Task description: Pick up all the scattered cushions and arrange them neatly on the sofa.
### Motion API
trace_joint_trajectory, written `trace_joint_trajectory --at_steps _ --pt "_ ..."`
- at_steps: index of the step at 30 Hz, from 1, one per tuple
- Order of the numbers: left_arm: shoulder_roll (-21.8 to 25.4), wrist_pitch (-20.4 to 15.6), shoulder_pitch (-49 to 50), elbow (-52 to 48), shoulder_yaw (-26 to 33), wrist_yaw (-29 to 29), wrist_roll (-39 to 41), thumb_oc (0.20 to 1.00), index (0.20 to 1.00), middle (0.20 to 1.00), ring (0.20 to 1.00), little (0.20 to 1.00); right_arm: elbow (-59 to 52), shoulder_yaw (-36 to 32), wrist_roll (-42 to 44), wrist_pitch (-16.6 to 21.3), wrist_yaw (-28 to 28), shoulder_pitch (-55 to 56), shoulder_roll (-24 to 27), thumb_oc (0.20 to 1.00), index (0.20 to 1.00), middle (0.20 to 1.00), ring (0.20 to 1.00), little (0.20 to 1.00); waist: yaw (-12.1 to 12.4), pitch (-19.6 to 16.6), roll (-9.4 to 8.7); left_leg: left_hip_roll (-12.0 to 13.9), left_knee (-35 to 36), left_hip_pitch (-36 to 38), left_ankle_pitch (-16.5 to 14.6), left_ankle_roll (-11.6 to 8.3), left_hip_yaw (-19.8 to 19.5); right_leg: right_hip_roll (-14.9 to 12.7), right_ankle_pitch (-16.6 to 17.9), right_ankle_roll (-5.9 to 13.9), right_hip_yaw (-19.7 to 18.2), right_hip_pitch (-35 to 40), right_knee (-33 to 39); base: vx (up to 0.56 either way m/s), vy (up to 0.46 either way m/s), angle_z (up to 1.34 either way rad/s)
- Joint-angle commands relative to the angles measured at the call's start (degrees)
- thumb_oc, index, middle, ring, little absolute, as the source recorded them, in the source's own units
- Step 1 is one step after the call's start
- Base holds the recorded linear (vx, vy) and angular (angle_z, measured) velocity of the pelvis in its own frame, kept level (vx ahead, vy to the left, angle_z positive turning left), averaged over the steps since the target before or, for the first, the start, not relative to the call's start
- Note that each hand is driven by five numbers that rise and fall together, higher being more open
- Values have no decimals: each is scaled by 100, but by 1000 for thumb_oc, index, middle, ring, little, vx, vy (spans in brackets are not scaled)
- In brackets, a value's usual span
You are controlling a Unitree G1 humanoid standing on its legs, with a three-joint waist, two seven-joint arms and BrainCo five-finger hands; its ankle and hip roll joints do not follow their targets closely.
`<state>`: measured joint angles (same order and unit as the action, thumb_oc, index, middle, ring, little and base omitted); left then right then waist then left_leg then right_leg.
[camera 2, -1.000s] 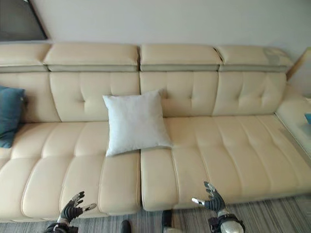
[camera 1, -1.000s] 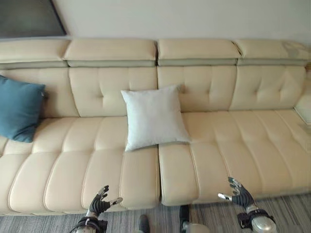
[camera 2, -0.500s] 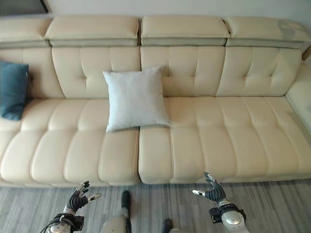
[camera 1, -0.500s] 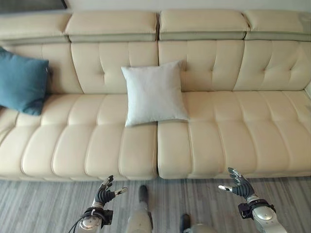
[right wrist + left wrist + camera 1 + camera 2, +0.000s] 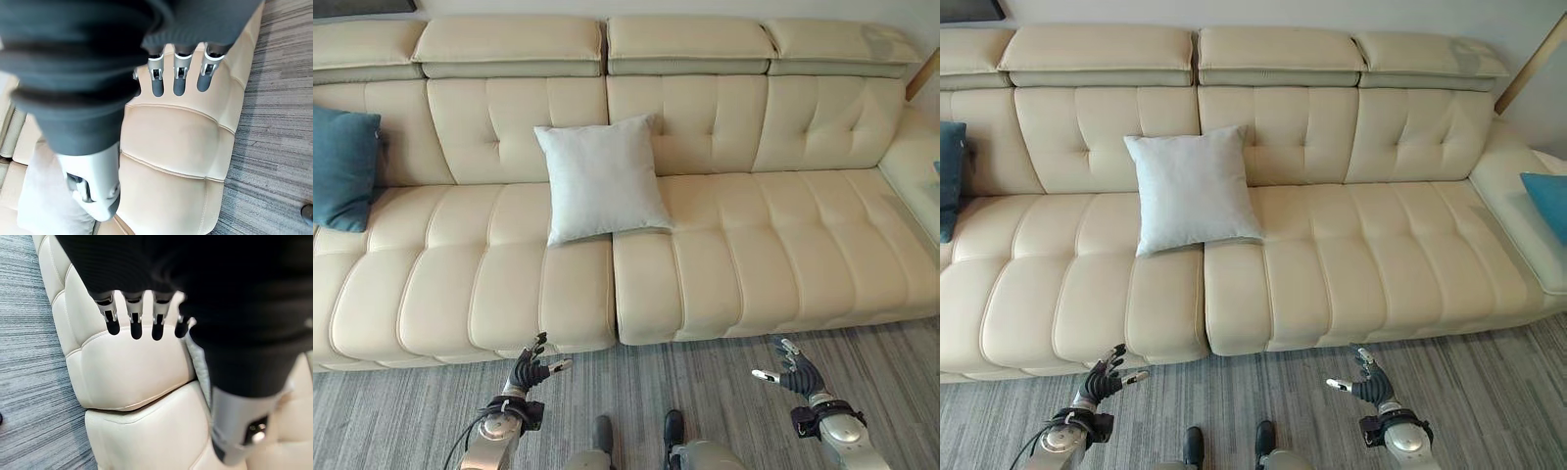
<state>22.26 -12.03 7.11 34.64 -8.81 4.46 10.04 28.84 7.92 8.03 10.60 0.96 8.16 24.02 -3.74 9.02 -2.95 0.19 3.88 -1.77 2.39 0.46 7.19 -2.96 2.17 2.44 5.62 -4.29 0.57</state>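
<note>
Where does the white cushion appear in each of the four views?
Left eye view: white cushion left of centre, leaning on the sofa back.
Right eye view: same spot.
Left wrist view: probably the pale sliver beside the dark cover.
Right wrist view: pale patch past the thumb.
Shared landmark: the seat gap below the cushion.

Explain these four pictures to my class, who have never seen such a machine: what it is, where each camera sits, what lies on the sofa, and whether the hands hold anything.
This is a two-legged humanoid robot. Two pictures come from cameras in its head, looking down at a cream sofa. The other two come from cameras on its wrists, looking along its fingers. On the sofa, a white cushion leans against the backrest near the middle, a dark blue cushion sits at the far left, and a brighter blue cushion lies at the right end. The left hand and right hand hang open over the striped floor, holding nothing.
</note>
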Motion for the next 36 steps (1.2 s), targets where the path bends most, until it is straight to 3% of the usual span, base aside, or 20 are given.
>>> trace_joint_trajectory --at_steps 1,7,10,11,12,13,15,21,23,25,27,29,33,36 --pt "216 -221 -7 -215 115 -12 -156 1000 1000 1000 1000 1000 -143 -43 332 74 11 -166 7 1000 1000 1000 1000 1000 -8 -150 -28 -2 -377 -188 -516 -164 65 -6 -432 494 -369 -21 -420 -24 85 -45" --pt "179 -227 24 -279 64 -41 -135 1000 1000 1000 1000 1000 -186 24 310 74 30 -314 -15 1000 1000 1000 1000 1000 -10 -76 -4 48 -395 -108 -596 -79 401 -20 -382 579 -506 -259 -689 -34 45 -72" --pt "214 -186 19 -466 -56 -103 -127 1000 1000 1000 1000 1000 -277 134 211 64 79 -490 -72 1000 1000 1000 1000 1000 68 15 16 301 -626 3 -778 -50 1032 -476 -383 536 651 -566 -1164 -5 -94 -146" --pt "224 -175 21 -499 -66 -120 -115 1000 1000 1000 1000 1000 -273 158 193 71 102 -505 -71 1000 1000 1000 1000 1000 93 3 40 371 -658 105 -923 -85 1117 -583 -517 569 930 -514 -1247 -7 -77 -151" --pt "225 -175 16 -503 -62 -120 -115 1000 1000 1000 1000 1000 -277 157 192 72 103 -511 -72 1000 1000 1000 1000 1000 95 19 13 368 -676 39 -809 -57 1193 -601 -409 508 978 -557 -1212 79 -88 -143" --pt "232 -154 35 -517 -68 -139 -120 1000 1000 1000 1000 1000 -259 207 150 61 97 -526 -87 1000 1000 1000 1000 1000 148 -7 29 447 -691 191 -962 -109 1317 -713 -524 530 1333 -481 -1274 19 -112 -116" --pt "249 -151 107 -638 -4 -184 -68 1000 1000 1000 1000 1000 -266 284 52 51 72 -563 -53 1000 1000 1000 1000 1000 229 -44 5 566 -727 283 -947 -149 1564 -892 -472 547 1878 -402 -1276 85 -200 -88" --pt "135 -116 -10 -524 -207 -305 -97 1000 1000 1000 1000 1000 -449 214 15 73 38 -373 127 1000 1000 1000 1000 1000 1 -140 -41 935 -1297 278 -974 -407 1776 -574 -638 421 1568 -195 -848 125 -294 -94" --pt "81 -111 -81 -529 -329 -319 -86 1000 1000 1000 1000 1000 -475 121 123 85 57 -286 214 1000 1000 1000 1000 1000 -76 -82 -36 1113 -1771 155 -866 -470 1662 -428 -741 280 1429 -67 -771 127 -270 13" --pt "24 -124 -114 -521 -423 -297 -50 1000 1000 1000 1000 1000 -458 111 185 90 74 -268 273 1000 1000 1000 1000 1000 -71 -36 -10 1138 -2197 -21 -659 -528 1265 -241 -832 144 1226 51 -680 131 -221 3" --pt "-19 -136 -120 -510 -492 -263 -28 1000 1000 1000 1000 1000 -494 151 244 83 92 -330 290 1000 1000 1000 1000 1000 80 51 -92 576 -2366 -559 -755 -350 531 -180 -746 82 978 87 -604 48 -183 -58" --pt "-50 -151 -93 -476 -525 -241 -12 1000 1000 1000 1000 1000 -481 205 262 94 109 -373 257 1000 1000 1000 1000 1000 182 82 -133 305 -2178 -839 -947 -260 267 -118 -799 121 766 198 -537 115 -118 -90" --pt "-33 -126 -20 -486 -598 -280 -97 1000 1000 1000 1000 1000 -405 316 283 140 179 -479 218 1000 1000 1000 1000 1000 404 110 -42 -32 -1480 -1456 -242 -288 -149 216 -893 118 377 512 -383 222 -69 -68" --pt "-39 -116 -34 -499 -628 -296 -80 1000 1000 1000 1000 1000 -337 452 267 148 214 -621 195 1000 1000 1000 1000 1000 561 158 9 -167 -1014 -1724 59 -351 -454 454 -1014 107 10 734 -341 253 -22 -82"
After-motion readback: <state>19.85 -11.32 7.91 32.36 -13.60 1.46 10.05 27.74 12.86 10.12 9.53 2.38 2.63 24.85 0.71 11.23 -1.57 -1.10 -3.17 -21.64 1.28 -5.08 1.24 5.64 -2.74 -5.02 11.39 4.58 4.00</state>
